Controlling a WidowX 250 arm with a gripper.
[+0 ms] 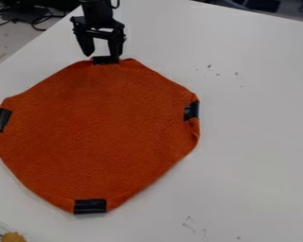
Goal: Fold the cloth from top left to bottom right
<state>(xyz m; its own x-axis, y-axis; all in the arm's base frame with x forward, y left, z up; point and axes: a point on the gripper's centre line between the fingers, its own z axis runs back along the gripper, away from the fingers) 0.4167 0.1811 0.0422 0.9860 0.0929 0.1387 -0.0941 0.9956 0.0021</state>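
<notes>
Pincer (102,54) open (rather wide) at black tape (105,60).

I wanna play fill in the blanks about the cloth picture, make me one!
The flat orange fabric cloth has ____ short black strips along its edge.
The black two-finger tool has its fingers ____, not shut.
In this picture, the tool is by the cloth's ____ edge.
The smooth table underneath is coloured ____.
Words: four; open; top; white.
</notes>
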